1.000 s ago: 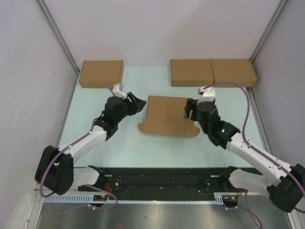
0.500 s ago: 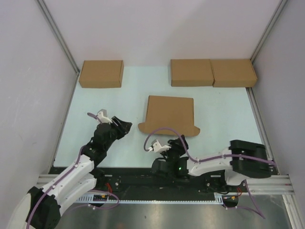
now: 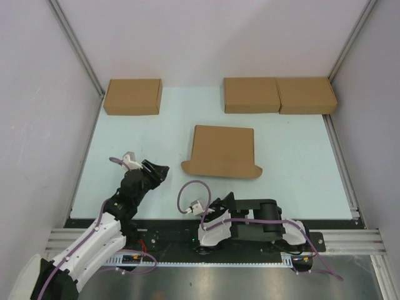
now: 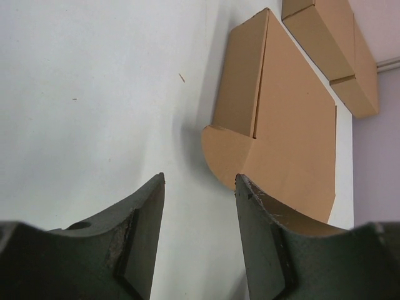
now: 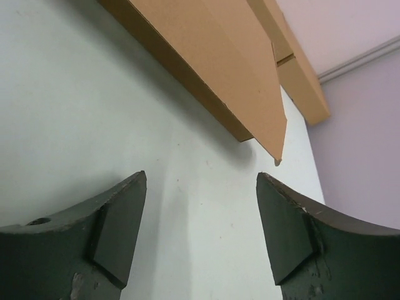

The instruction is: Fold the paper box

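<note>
Brown corrugated cardboard, partly folded into a shallow flat mailer: the paper box (image 3: pixel 222 152) lies at the middle of the pale green surface (image 3: pixel 125 144), well apart from both arms.

Orientation: its long axis runs left to right, very slightly skewed. The wider edge, with a rounded tab projecting at each end, faces the arm bases. The narrower straight edge faces the far wall. In the left wrist view the paper box (image 4: pixel 281 125) sits ahead and to the right, one rounded tab nearest. In the right wrist view the paper box (image 5: pixel 212 56) shows a low side wall and an overhanging corner.

Surroundings: a single brown cardboard box (image 3: pixel 132 96) lies at the far left. A pair of brown cardboard boxes (image 3: pixel 251 95) lie touching side by side at the far right. All three are apart from the paper box, the pair only by a narrow gap. Only bare surface lies between each tool and the paper box.

Tools: the left tool (image 3: pixel 157 170) sits to the near left of the paper box and points toward it. The left wrist view shows the left tool (image 4: pixel 200 180) with jaws partly parted and nothing between them. The right tool (image 3: pixel 224 200) sits low on its folded arm over the black base rail (image 3: pixel 162 231). The right wrist view shows the right tool (image 5: pixel 201 180) with jaws set wide, holding nothing.

Change: a second earlier the left tool was by the far-left corner of the paper box and the right tool was at its right edge. Both have since drawn back toward the near edge, the right arm further. The paper box and the other three boxes have not shifted.
</note>
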`<move>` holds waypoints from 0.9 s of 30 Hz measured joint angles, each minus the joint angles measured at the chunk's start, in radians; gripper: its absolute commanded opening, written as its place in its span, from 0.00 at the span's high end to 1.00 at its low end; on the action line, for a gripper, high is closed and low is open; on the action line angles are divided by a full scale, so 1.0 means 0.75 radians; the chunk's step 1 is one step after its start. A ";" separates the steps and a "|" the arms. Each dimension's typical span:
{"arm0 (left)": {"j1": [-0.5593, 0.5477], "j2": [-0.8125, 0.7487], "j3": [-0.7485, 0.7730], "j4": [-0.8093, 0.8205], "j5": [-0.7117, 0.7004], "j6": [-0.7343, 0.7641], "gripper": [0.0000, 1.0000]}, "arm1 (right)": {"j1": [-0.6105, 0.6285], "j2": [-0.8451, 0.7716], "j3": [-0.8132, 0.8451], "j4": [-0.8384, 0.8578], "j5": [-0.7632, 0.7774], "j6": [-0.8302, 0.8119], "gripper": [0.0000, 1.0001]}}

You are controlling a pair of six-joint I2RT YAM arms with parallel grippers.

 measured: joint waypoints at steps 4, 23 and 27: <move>0.000 0.002 -0.002 -0.003 -0.012 0.000 0.46 | -0.004 -0.002 0.001 -0.022 0.002 0.109 0.19; 0.000 0.129 0.159 -0.034 -0.019 0.017 0.45 | -0.364 -1.167 0.321 0.070 -0.109 -0.338 0.03; 0.001 0.148 0.230 -0.038 -0.019 0.037 0.45 | -0.694 -1.632 0.140 0.564 -0.500 -0.936 0.00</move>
